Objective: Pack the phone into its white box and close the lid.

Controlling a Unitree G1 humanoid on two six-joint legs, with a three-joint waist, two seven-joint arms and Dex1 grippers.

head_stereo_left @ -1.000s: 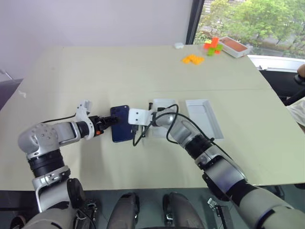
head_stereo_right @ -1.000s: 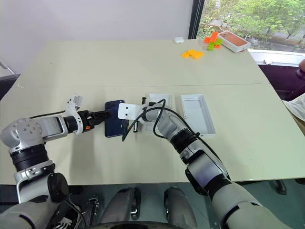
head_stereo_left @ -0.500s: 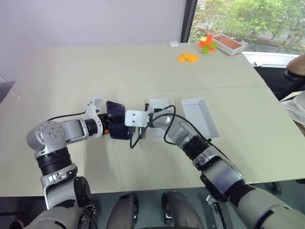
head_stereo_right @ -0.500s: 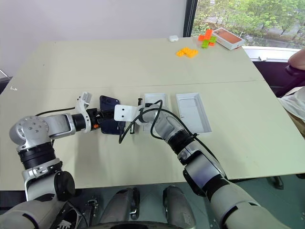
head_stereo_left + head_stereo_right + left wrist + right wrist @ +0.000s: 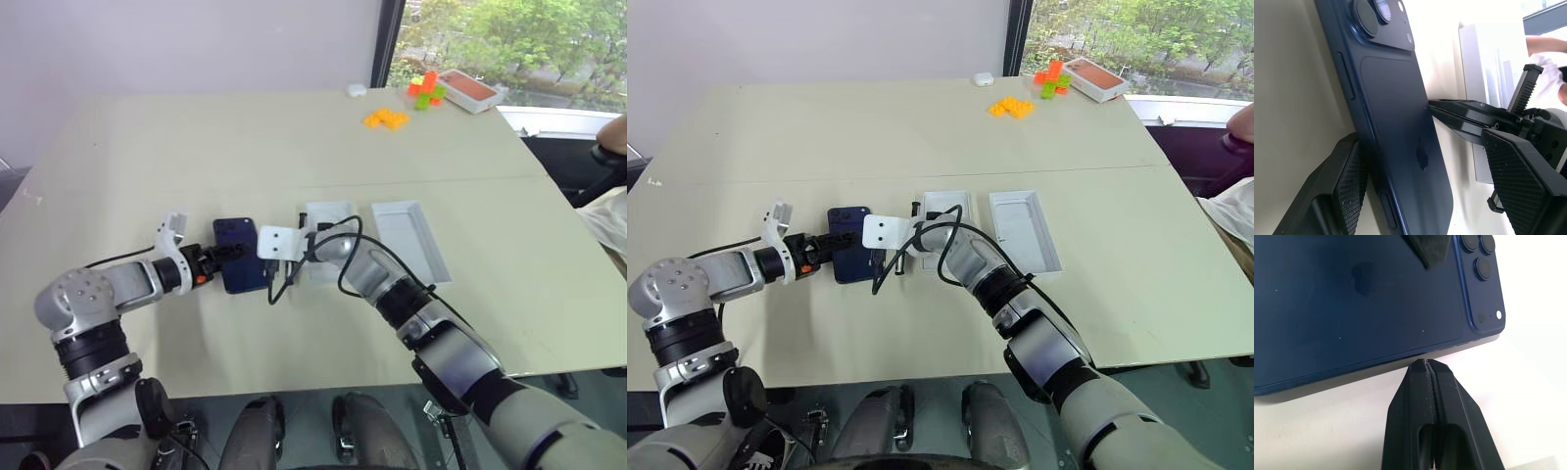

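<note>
We see the phone (image 5: pixel 241 267) lying on the tabletop (image 5: pixel 294 147) between our 2 end effectors. The left end effector (image 5: pixel 221 257) is spread wide around one long edge of the phone. The right end effector (image 5: pixel 1428 369) is pinched closed, tips against the opposite long edge. The white box (image 5: pixel 330 238) sits just beyond the right end effector.

The pincer (image 5: pixel 1426 363) rests low on a broad pale table (image 5: pixel 196 157), with a seam (image 5: pixel 147 189) crossing the top just beyond it. Well beyond the pincer, near the far edge, lies a cluster of yellow-orange blocks (image 5: pixel 387 118). Further off sit orange and green blocks (image 5: pixel 423 88) and a small white object (image 5: pixel 356 90). Behind them, a window (image 5: pixel 509 39) shows green trees. Far out to the pincer's right, a person's light sleeve (image 5: pixel 613 215) shows.
</note>
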